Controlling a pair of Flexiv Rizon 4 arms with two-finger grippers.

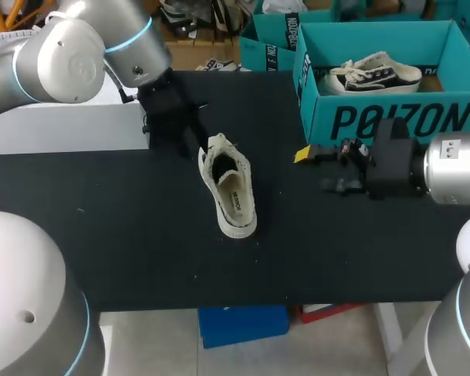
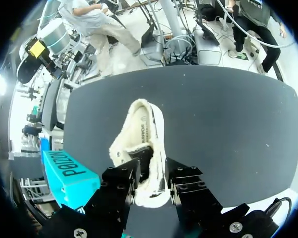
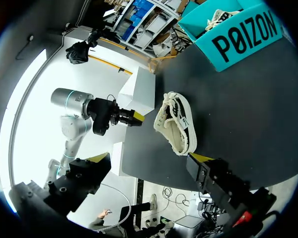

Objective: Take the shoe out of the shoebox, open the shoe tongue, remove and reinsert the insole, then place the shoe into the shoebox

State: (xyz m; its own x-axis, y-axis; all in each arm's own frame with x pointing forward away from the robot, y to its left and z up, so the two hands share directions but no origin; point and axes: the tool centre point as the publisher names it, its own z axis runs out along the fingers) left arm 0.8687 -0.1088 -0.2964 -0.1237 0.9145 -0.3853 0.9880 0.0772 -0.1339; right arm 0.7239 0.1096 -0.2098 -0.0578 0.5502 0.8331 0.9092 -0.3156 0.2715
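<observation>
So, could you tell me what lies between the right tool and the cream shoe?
Only bare black table, as the head view shows, between the right tool and the cream shoe.

Robotics lab, robot arms (image 1: 78, 55), black table (image 1: 141, 258)

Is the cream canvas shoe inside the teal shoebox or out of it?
Out. The cream canvas shoe lies on the black table, apart from the teal cardboard shoebox, which holds a different black-and-white sneaker.
</observation>
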